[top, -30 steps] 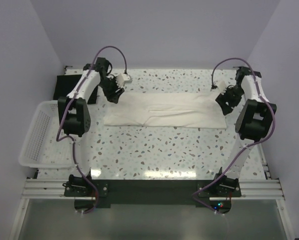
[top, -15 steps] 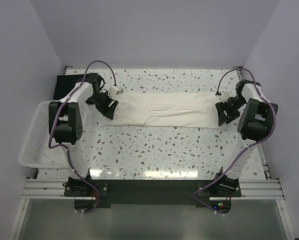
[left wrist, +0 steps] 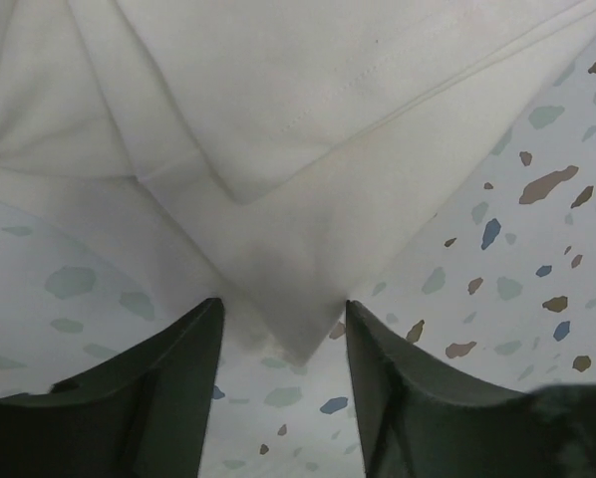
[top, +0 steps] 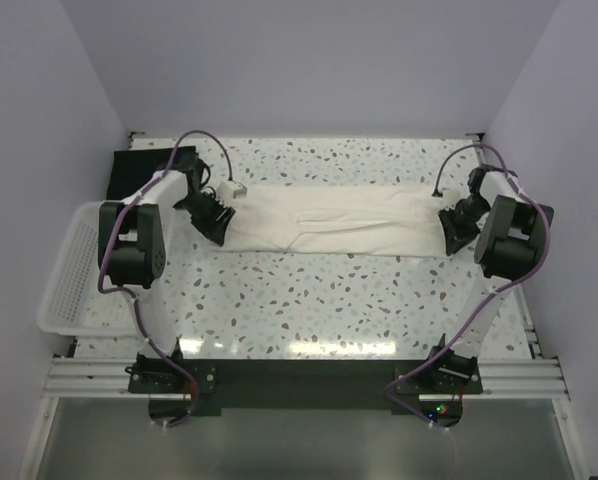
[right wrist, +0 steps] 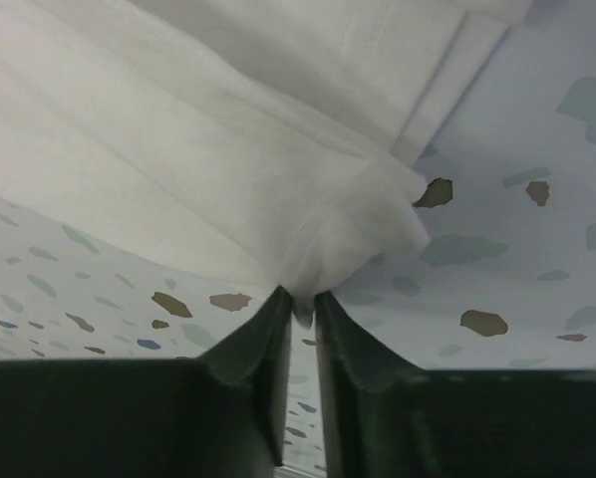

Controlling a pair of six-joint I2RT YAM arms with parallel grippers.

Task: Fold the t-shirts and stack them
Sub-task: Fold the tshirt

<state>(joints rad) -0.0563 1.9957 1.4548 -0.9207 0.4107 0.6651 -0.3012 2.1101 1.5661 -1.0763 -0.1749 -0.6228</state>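
**Cream cloth stretched between both arms, one end nipped**

Cream t-shirt (top: 334,222) lies flat as a long band on the speckled surface (top: 309,300), its two ends at the two sets of fingers. Only the overhead view shows both arms with elbows raised and wrists dipped to those ends. It also shows a black t-shirt (top: 129,170) just outward of the left fingers (left wrist: 193,349) and a white basket (top: 64,270) nearer the bases than they are. The left wrist view shows those fingers standing well apart, a pointed cloth corner lying loose between their tips. The right wrist view shows the right fingers (right wrist: 268,339) almost together, a bunched cream edge nipped between their tips.
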